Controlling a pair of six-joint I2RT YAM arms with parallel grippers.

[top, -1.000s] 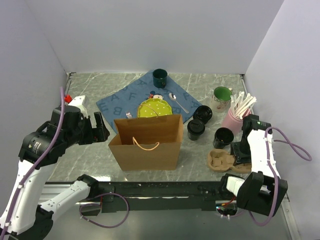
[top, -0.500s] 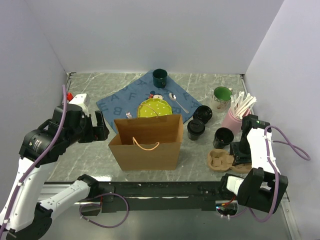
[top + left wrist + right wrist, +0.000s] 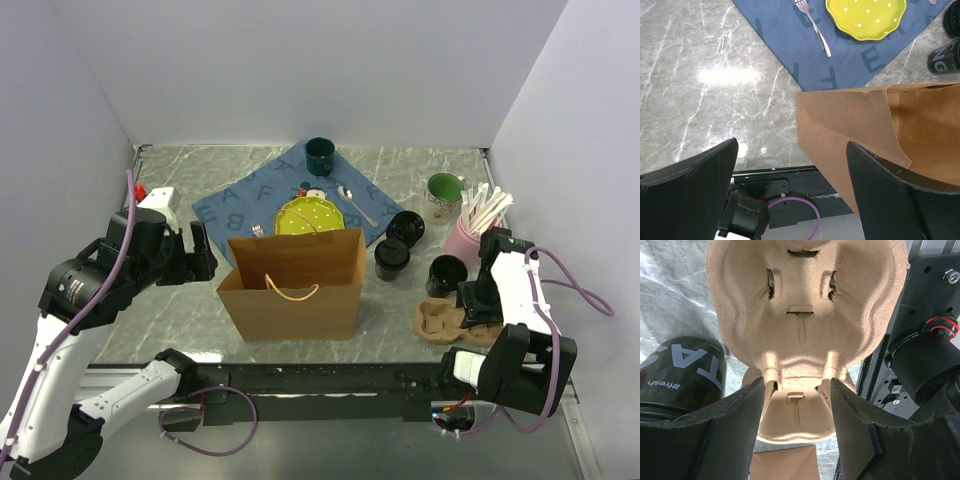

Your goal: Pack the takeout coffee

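Three black lidded takeout coffee cups [image 3: 405, 227] [image 3: 392, 258] [image 3: 446, 275] stand right of the open brown paper bag [image 3: 293, 285]. The brown pulp cup carrier [image 3: 440, 322] lies in front of them at the right. My right gripper [image 3: 478, 300] is at the carrier's right end. In the right wrist view, the right gripper [image 3: 797, 390] has a finger above each side of the carrier's [image 3: 800, 305] narrow waist. One cup [image 3: 680, 375] stands just left of it. My left gripper [image 3: 200, 255] is open and empty, left of the bag. In the left wrist view, the left gripper [image 3: 791, 150] is over the bag's corner [image 3: 865, 135].
A blue lettered cloth [image 3: 230, 205] holds a yellow plate [image 3: 308, 215], a spoon [image 3: 355, 205], a fork [image 3: 812, 25] and a dark green mug [image 3: 320, 155]. A green-lined mug [image 3: 443, 192] and a pink holder of white sticks [image 3: 475, 230] stand at the right, near the wall.
My right gripper has shifted slightly left and down towards the carrier's end. The left arm has barely moved. The cups, bag and carrier stay where they were.
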